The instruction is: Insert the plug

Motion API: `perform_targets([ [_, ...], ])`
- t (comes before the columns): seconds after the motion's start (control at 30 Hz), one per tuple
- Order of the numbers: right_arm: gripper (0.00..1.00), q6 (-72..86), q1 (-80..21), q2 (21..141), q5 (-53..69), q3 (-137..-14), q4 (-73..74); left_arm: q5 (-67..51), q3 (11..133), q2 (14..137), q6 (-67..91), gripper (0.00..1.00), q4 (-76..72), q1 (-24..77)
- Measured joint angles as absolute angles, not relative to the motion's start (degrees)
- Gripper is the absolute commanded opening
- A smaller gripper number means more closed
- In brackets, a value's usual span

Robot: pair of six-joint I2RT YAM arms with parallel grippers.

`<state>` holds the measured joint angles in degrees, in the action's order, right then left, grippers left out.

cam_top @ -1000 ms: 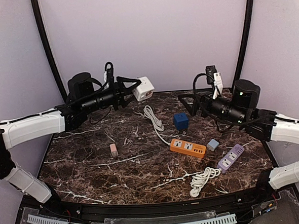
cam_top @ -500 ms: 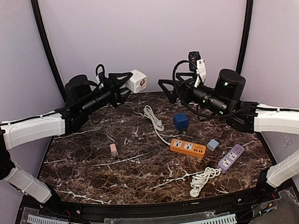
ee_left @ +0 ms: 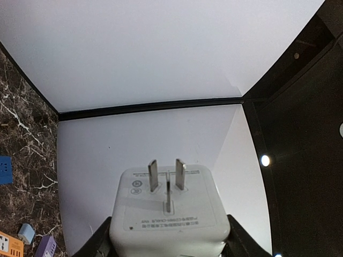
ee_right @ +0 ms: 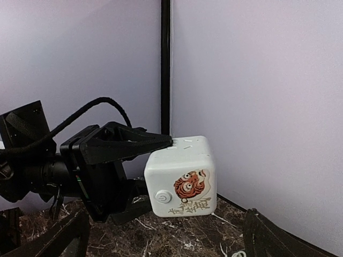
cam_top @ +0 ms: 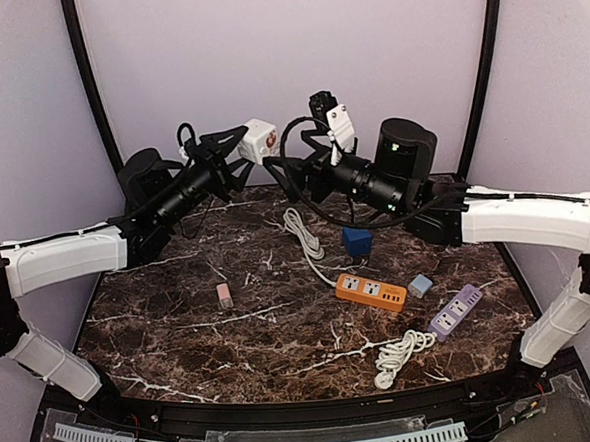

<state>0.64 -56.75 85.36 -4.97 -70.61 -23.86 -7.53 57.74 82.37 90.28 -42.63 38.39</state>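
White hard-plastic cube plug (cam_top: 258, 140), tiger print and round button on one face, flat metal prongs on another. Held aloft above the back edge of the marble table (cam_top: 181, 328), left of centre. Judged light, rigid and smooth-sided, so apt to slip; best taken across two opposite flat faces, clear of prongs and button. Clamped on two opposite sides by left gripper (cam_top: 233, 151). Facing the printed side, just beside it: right gripper (cam_top: 289, 159), spread wide, holding nothing. Nearest sockets: orange power strip (cam_top: 370, 290) and purple power strip (cam_top: 455, 311), toward the front-right corner, well apart from the plug. Against half a second ago: cube lifted slightly and shifted left; right gripper swung in from right of centre to close range.
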Motion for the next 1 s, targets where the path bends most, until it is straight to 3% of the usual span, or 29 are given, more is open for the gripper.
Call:
perform_targets([
  [0.57,0.98,-6.2,-57.6,91.6,-6.7,-76.2,-22.7,-7.5,55.0,79.4,90.7,0.01,-44.5,38.1],
  [1.0,0.92,-7.5,-57.6,96.0,-6.8,-81.9,-22.5,-8.4,55.0,79.4,90.8,0.01,-44.9,38.1],
])
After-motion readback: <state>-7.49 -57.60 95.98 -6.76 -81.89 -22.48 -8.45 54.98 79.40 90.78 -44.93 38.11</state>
